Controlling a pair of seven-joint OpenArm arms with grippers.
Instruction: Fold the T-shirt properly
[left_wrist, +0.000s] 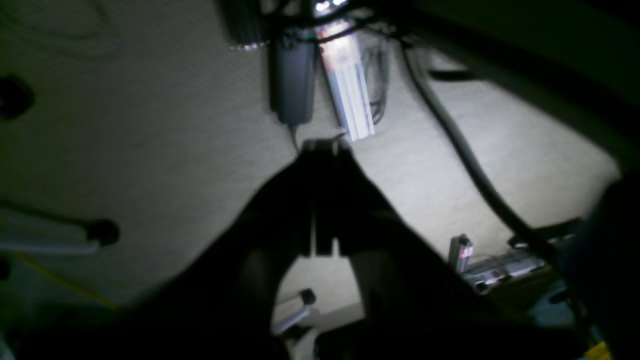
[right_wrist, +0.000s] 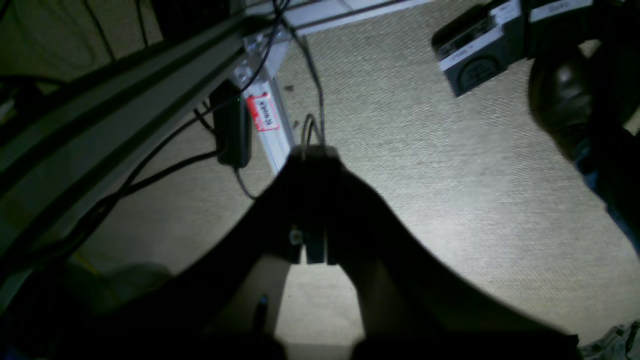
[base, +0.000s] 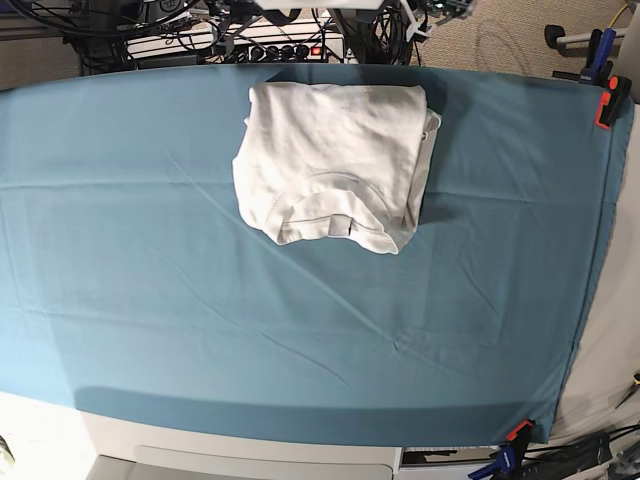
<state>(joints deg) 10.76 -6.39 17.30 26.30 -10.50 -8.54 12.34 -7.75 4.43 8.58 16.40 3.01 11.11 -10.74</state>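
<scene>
The white T-shirt (base: 330, 162) lies folded into a compact rectangle on the teal table cloth (base: 200, 300), toward the far middle of the table, its ribbed neck facing the near side. Neither arm shows in the base view. In the left wrist view my left gripper (left_wrist: 322, 147) appears as a dark shape with its jaws together, hanging over beige carpet with nothing held. My right gripper (right_wrist: 312, 150) looks the same in the right wrist view, shut and empty above the floor. The T-shirt is out of both wrist views.
Cables and a power strip (base: 270, 45) run behind the table's far edge. Orange clamps (base: 607, 105) pin the cloth at the right corners. Below the table, an aluminium frame leg (right_wrist: 267, 125), a black power brick (right_wrist: 231, 127) and cables (left_wrist: 465, 155) cross the carpet.
</scene>
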